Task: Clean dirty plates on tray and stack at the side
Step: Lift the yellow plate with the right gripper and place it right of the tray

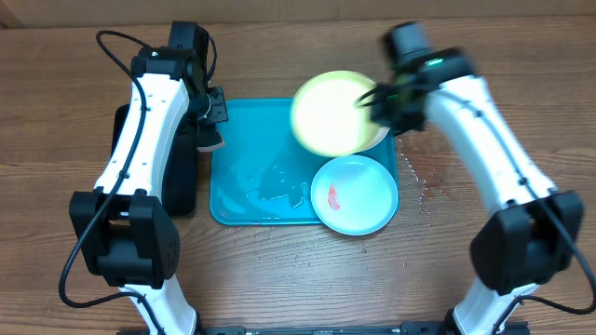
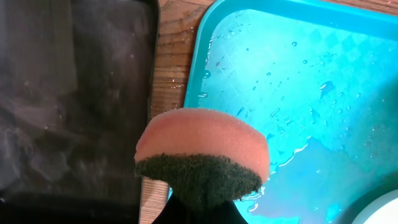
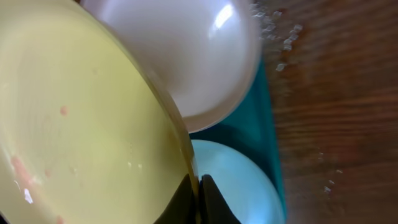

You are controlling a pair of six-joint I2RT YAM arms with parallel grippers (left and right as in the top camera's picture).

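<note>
Over the upper right corner of the teal tray [image 1: 261, 177], the right fingers [image 3: 214, 210] are clamped on the rim of the yellow-green plate [image 1: 331, 113], which is tilted above the tray with faint reddish specks on its face. Just beneath and behind it sits the white plate [image 3: 186, 50], only its right edge showing in the overhead view. The pale blue plate [image 1: 356, 194] rests at the tray's lower right corner, overlapping the rim, with a red-orange smear [image 1: 333, 195] on its left half. Water [image 2: 311, 149] beads and pools on the tray floor, and droplets speckle the wooden surface [image 1: 484, 56] to the right. At the tray's left edge, the left fingers [image 2: 198, 214] are closed on an orange sponge [image 2: 202, 152] with a dark scouring side. It hangs over the gap between the teal tray and the black tray [image 2: 68, 93] at the left of the frame.
</note>
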